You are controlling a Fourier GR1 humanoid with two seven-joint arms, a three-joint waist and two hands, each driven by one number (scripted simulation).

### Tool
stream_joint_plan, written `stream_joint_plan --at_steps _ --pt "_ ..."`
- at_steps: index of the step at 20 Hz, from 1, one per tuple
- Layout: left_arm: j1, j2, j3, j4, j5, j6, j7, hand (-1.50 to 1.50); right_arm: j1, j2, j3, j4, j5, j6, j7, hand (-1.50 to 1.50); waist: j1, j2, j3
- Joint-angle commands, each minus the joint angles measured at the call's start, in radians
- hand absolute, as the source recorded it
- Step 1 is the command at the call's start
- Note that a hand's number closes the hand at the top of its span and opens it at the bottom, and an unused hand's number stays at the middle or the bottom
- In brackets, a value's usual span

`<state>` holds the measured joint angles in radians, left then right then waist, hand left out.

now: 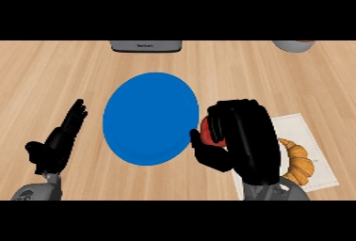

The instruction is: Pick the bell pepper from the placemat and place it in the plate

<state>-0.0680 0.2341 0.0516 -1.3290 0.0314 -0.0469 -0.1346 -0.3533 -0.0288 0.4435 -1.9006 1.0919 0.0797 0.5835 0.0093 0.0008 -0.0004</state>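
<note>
A red bell pepper [208,133] shows only as a small patch between the thumb and curled fingers of my right hand [243,141], which is shut round it. It sits just past the right rim of the blue plate [149,117], left of the white placemat [306,136]. Most of the pepper is hidden by the hand. My left hand [62,139] rests open at the lower left, fingers straight and pointing up, left of the plate.
A croissant [297,162] lies on the placemat right of my right hand. A grey appliance [146,45] stands at the counter's far edge, and a white vessel [295,44] at the far right.
</note>
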Motion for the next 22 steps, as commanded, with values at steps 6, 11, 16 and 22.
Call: stream_joint_plan --at_steps 6,11,16,22 --pt "-0.025 -0.008 0.013 0.026 -0.014 -0.007 -0.010 0.00 -0.288 0.028 0.122 0.424 -0.143 -0.246 0.092 1.50 0.006 0.002 0.000" --pt "-0.054 -0.010 -0.005 -0.022 -0.017 -0.005 0.082 0.00 -0.464 0.029 0.189 0.728 -0.279 -0.462 0.102 1.50 0.031 0.007 0.000" --pt "-0.029 -0.005 0.002 -0.029 -0.009 -0.027 0.045 0.00 -0.504 0.029 0.227 0.774 -0.404 -0.674 0.177 1.50 0.037 0.007 0.000" --pt "-0.012 -0.009 0.008 0.026 -0.008 -0.054 -0.027 0.00 -0.598 0.029 0.308 1.004 -0.602 -0.796 0.181 -1.50 0.047 0.011 0.000"
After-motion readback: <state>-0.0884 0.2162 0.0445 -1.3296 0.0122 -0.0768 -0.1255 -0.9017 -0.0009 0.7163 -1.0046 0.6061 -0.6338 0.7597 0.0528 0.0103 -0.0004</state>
